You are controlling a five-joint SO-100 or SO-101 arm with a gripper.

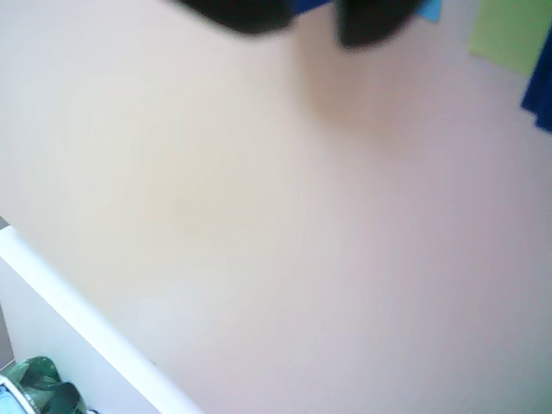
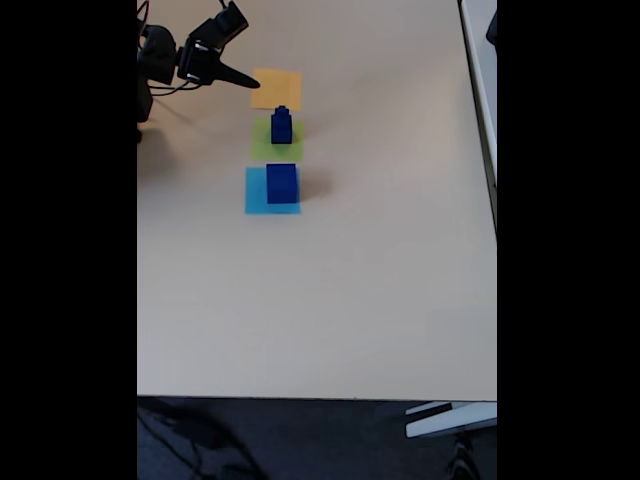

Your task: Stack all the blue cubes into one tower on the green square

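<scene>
Right now my gripper (image 2: 250, 82) is hanging above the table's (image 2: 350, 300) far left corner in the fixed view, tip pointing toward the orange-yellow square (image 2: 276, 88). It's carrying nothing; I can't tell how far the jaws are parted, since the fixed view is too small and the wrist view is blurring them into dark blobs at the top edge. The green square (image 2: 276, 138) is lying just below the orange one, and two small blue cubes (image 2: 281, 125) are sitting stacked on it. The large blue cube (image 2: 282, 183) is standing on the light-blue square (image 2: 258, 192), next square down, apart from the stack. In the wrist view, the green square (image 1: 511, 34) is showing at upper right.
</scene>
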